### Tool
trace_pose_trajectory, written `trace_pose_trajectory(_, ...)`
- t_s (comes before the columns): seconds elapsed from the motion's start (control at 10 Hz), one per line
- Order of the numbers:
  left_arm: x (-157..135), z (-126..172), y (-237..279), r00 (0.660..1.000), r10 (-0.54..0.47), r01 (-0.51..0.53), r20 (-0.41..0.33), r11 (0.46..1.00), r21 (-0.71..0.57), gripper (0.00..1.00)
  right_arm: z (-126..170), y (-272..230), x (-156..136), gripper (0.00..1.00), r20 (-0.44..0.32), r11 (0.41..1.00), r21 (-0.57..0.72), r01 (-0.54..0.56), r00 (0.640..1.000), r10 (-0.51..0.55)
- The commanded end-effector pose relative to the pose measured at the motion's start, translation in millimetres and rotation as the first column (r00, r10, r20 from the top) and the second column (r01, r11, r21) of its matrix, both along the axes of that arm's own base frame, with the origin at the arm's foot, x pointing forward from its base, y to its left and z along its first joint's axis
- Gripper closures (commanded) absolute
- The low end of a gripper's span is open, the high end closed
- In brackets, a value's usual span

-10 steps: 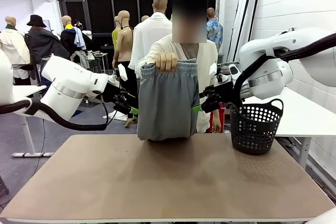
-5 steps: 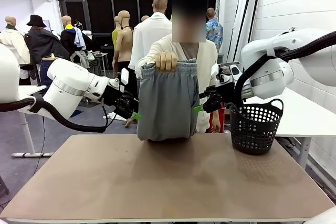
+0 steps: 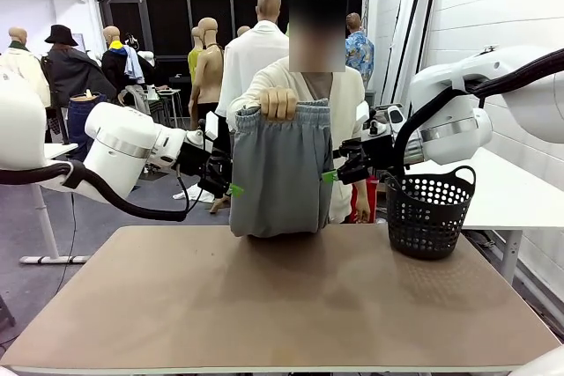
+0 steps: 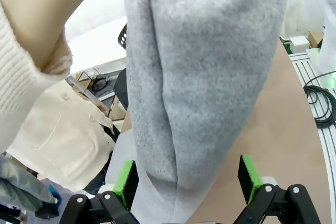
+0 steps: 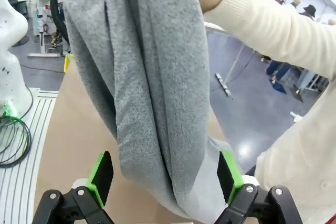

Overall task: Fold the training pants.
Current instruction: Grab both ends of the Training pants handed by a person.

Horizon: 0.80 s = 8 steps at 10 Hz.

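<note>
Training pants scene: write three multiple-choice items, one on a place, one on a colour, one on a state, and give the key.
1. Where does the black basket stand?
A) on the table, far right corner
B) on the floor
C) on the person's lap

2. What colour are the training pants?
A) blue
B) light grey
C) cream

3. How are the left pincer and the right pincer?
A) both shut
B) one shut, one open
C) both open

Key:
1 A, the basket sits on the tabletop at the right.
2 B, the hanging cloth is grey.
3 C, each wrist view shows the green pads wide apart.
</note>
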<state>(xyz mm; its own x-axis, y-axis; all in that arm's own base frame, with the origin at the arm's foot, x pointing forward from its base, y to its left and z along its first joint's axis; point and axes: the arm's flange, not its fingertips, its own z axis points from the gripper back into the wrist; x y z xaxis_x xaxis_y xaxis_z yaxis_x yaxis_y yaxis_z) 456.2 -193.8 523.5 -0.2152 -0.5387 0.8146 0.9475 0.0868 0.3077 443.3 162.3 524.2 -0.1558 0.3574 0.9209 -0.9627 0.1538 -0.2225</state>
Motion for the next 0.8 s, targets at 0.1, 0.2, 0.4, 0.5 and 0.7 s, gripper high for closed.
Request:
trace_pose_trajectory(0.1, 1, 0, -7, 0.999, -0.011, 0.014, 0.048, 0.998, -0.063, 0.00, -2, 4, 4, 0.00, 0.019, 0.998, 0.052, -0.036, 0.999, 0.035)
trace_pose_trajectory(0.2, 1, 3, -7, 0.998, -0.008, 0.012, 0.059, 0.997, -0.070, 0.00, -3, 5, 5, 0.00, 0.019, 0.997, 0.060, -0.042, 0.999, 0.041)
trace_pose_trajectory(0.4, -2, 7, -7, 0.998, -0.021, 0.027, 0.062, 0.995, -0.096, 0.00, -2, 6, 3, 0.00, 0.015, 0.994, 0.088, -0.061, 0.998, 0.059)
trace_pose_trajectory(0.5, -3, 10, -7, 0.998, -0.040, 0.045, 0.052, 0.993, -0.106, 0.00, -2, 6, 3, 0.00, 0.011, 0.993, 0.094, -0.072, 0.997, 0.071)
trace_pose_trajectory(0.7, -6, 16, -5, 0.996, -0.073, 0.078, 0.043, 0.987, -0.138, 0.00, 0, 6, 3, 0.00, 0.001, 0.990, 0.120, -0.080, 0.997, 0.081)
